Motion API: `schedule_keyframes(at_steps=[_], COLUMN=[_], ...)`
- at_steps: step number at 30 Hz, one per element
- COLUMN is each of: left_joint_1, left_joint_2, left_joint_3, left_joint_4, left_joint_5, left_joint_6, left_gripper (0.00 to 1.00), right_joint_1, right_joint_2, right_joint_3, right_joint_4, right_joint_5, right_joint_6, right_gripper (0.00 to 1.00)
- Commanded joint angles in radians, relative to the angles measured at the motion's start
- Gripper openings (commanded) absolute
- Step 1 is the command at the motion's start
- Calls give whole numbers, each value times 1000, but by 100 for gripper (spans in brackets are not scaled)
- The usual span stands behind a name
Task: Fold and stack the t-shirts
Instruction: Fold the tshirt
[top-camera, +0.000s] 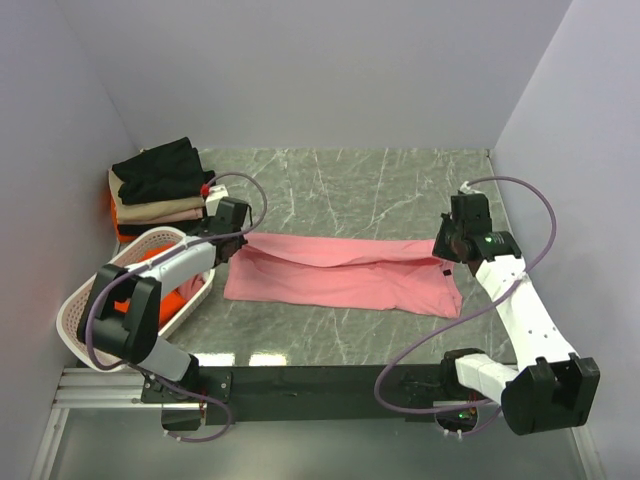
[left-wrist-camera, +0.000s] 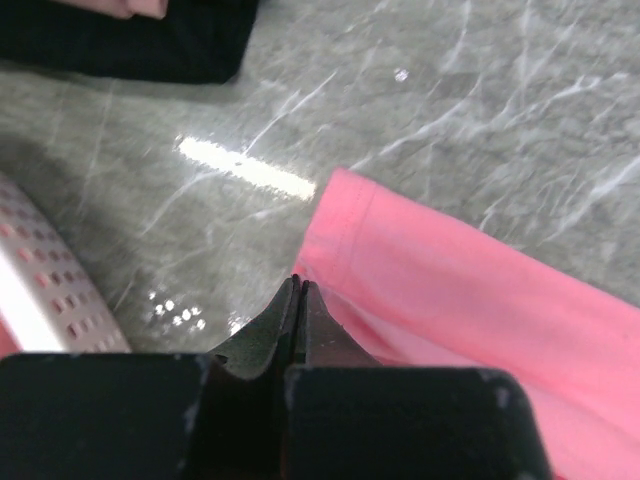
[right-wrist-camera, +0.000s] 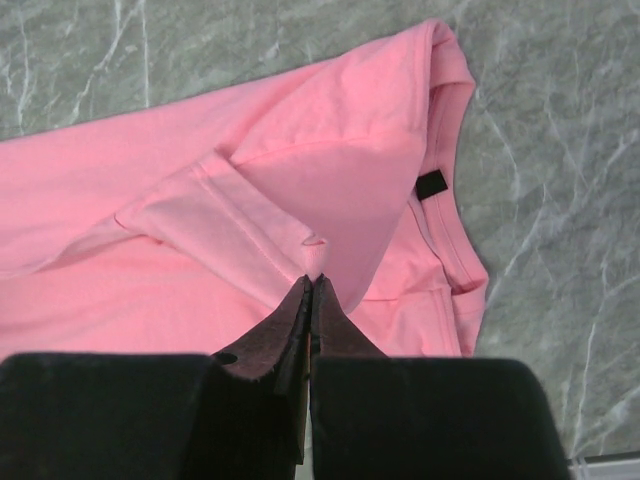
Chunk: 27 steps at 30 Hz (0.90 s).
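- The pink t-shirt (top-camera: 340, 275) is lying across the middle of the grey marble-patterned table (top-camera: 380, 185). It is stretching left to right between the two arms, and its rear edge is doubling over toward the front.
- The left gripper (top-camera: 238, 240) is sitting at the shirt's rear left corner. In the left wrist view, the left gripper (left-wrist-camera: 299, 292) is showing its jaws pressed fully together. The tips are meeting the hemmed edge of the pink cloth and nipping that edge.
- The right gripper (top-camera: 447, 250) is sitting at the shirt's rear right corner, at the collar end. In the right wrist view, the right gripper (right-wrist-camera: 313, 285) is pinching a small tuck of pink fabric on a hem fold, with the jaws closed tight on it. The neckline with its black label (right-wrist-camera: 431, 184) is lying just beside the pinch.
- A folded stack is resting in the rear left corner of the table. The black t-shirt (top-camera: 155, 170) is lying on top, the beige t-shirt (top-camera: 150, 208) beneath it, and an orange-red t-shirt (top-camera: 112, 215) is showing at the bottom edge.
- The white perforated basket (top-camera: 80, 300) is standing at the left edge, just in front of the stack. Orange-red cloth (top-camera: 172, 300) is lying inside it, and the left arm is reaching over it.
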Motion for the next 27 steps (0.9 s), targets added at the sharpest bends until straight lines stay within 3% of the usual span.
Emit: schedule_keyframes(at_steps=[1,14,17,18,21,22,24,27], left_joint_1=[-15,-86,-100,-107,-137,-143,-154,-163], left_joint_2=[-52,-66,-104,-120,-190,-207,-246,-247], left_joint_3=[-19,-47,-59,-60,-56,-50,-21,16], left_joint_4=[-12,-93,-123,-127,-143,-147,-147,-111], left_joint_5=[-58,-176,-191,-193,-171,-159,-133,-73], left_joint_6=[-3,-35,-58,-63,-72,-72,-72,-55], left_gripper=[1,3,25,41,62,64,68,72], right_joint_1=[15,26,35,37,58,63,72,72], right_joint_2=[-32,-50,-61,-65,-97,-123,-150,-171], right_joint_3=[-26,-34,-22,-11,7,10,15,1], right_joint_4=[-24,-44,-71,-83,-126,-142,-146,-105], right_joint_5=[39,90,128,140,182,185,197,177], right_joint_6=[21,38,54,67,86,87,92,72], right_gripper=[0,0,2,15,36,39,55,57])
